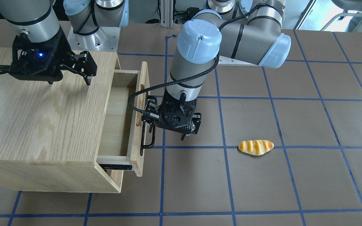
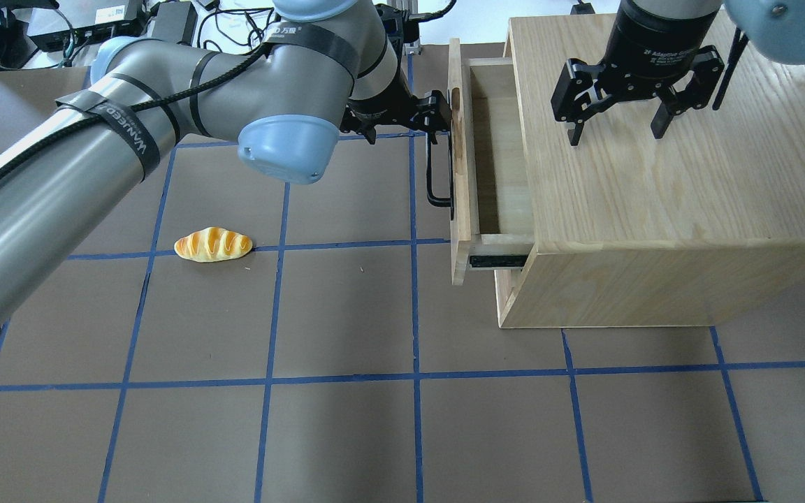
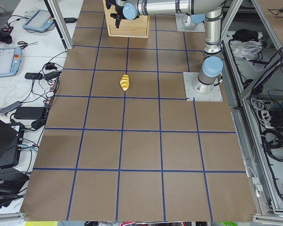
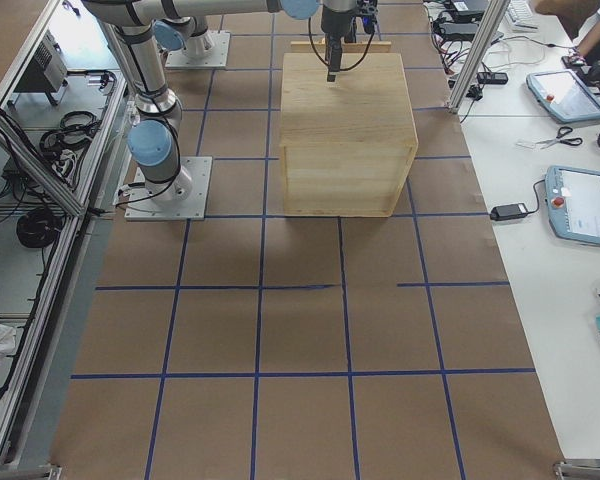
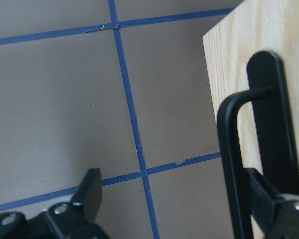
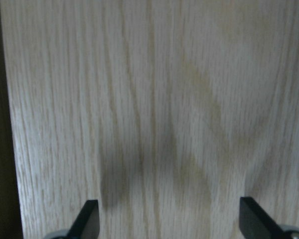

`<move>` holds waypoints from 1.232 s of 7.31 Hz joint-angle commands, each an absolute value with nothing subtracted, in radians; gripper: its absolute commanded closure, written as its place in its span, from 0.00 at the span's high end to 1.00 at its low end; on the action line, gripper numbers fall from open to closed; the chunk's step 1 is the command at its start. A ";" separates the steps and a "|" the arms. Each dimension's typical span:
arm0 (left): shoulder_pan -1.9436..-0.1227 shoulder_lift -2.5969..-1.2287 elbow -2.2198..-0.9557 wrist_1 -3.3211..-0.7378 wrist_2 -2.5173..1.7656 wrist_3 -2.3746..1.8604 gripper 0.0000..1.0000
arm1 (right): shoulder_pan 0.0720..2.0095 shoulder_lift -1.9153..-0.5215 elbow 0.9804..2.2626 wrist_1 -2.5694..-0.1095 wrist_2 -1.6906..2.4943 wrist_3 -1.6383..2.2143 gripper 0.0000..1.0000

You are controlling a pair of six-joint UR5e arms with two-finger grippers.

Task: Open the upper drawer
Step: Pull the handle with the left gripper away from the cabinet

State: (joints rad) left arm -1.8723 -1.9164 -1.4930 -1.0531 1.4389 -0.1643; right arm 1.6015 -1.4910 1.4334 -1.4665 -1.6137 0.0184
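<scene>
The upper drawer (image 2: 504, 161) stands partly pulled out of the oak cabinet (image 2: 654, 195), its inside bare and a black side rail (image 2: 497, 260) showing. Its front panel (image 1: 140, 141) carries a long black bar handle (image 2: 437, 178). My left gripper (image 2: 436, 119) is open at the far end of the handle. In the left wrist view the handle (image 5: 229, 149) runs between the fingers, close to the right finger (image 5: 269, 199). My right gripper (image 2: 615, 136) is open and empty, hovering over the cabinet top (image 6: 154, 99).
A toy bread roll (image 2: 213, 244) lies on the brown table to the left of the drawer in the top view. Blue tape lines grid the table. The cabinet (image 4: 348, 130) stands at the table's right end.
</scene>
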 commanded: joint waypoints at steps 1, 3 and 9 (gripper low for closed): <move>-1.868 -1.911 -1.493 -1.063 1.440 -0.161 1.00 | 1.601 -1.491 1.433 -1.466 -1.614 0.018 1.00; -1.846 -1.902 -1.493 -1.094 1.440 -0.132 1.00 | 1.600 -1.491 1.433 -1.466 -1.614 0.020 1.00; -1.809 -1.890 -1.486 -1.138 1.442 -0.069 1.00 | 1.601 -1.491 1.433 -1.466 -1.614 0.020 1.00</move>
